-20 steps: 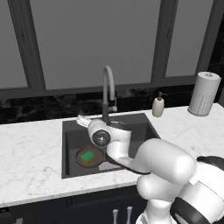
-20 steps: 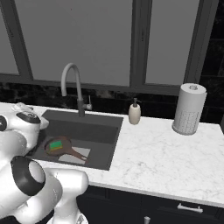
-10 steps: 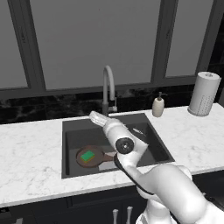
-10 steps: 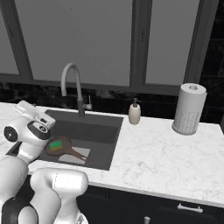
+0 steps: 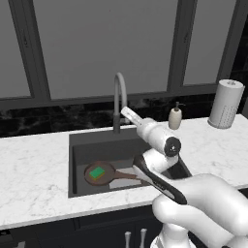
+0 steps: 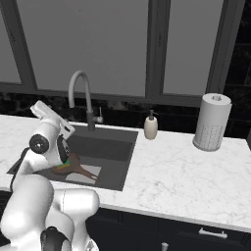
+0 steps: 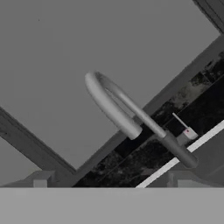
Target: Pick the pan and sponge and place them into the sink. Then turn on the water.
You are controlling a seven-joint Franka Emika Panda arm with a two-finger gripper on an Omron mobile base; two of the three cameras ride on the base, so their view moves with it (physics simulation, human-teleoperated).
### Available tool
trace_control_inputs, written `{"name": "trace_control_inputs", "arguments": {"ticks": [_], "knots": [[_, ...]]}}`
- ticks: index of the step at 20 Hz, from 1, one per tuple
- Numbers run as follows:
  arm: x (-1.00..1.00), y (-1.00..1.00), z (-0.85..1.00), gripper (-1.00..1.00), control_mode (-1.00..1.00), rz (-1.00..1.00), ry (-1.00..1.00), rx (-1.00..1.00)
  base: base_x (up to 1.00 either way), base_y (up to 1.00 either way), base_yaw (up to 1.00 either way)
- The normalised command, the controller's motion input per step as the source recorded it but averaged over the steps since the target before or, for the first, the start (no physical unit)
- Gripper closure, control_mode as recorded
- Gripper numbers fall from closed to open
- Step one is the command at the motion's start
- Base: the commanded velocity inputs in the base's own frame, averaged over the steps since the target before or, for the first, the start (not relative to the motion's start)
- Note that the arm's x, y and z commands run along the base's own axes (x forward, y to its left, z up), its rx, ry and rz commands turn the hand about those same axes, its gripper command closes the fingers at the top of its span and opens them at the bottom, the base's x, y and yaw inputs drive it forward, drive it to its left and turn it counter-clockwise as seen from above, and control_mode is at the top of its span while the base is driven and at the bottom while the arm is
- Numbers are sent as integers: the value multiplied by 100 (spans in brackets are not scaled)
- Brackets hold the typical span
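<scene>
The pan (image 5: 101,173) is lying on the bottom of the sink (image 5: 77,145) at centre left of the left base view, with the sponge (image 5: 98,172) sitting on top of it, so both placing steps look done. The step in hand, as I judge it, is turning on the water.

The gripper (image 5: 127,114) is pointing up and back toward the faucet (image 5: 118,99) in the middle of the left base view; in the right base view it (image 6: 41,110) is hanging at the left, above the sink's back-left corner. Its jaws are standing wide apart and holding nothing.

In the hand view the faucet (image 7: 131,118) is crossing the middle of the frame on a slant, and its lever (image 7: 183,124) is sticking out at right of centre as a thin rod. In the right base view the lever (image 6: 99,117) is sitting just right of the faucet's dark stem, low down by the back rim.

The next move probably calls for carrying the open fingers down and across to that lever, then nudging or gripping it to swing it. The rod is thin, so the approach needs careful lining up, and the gooseneck is standing close enough to be knocked.
</scene>
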Motion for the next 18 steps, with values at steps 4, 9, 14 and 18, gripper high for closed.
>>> {"name": "trace_control_inputs", "arguments": {"ticks": [4,9,14,18], "knots": [[-27,-49,54,-100,-100,7,3,26,0,0,0],[-27,-51,54,-100,-100,6,10,30,0,0,0],[-6,-53,41,-100,-100,2,27,29,0,0,0],[17,-33,6,-100,-100,5,64,12,0,0,0]]}}
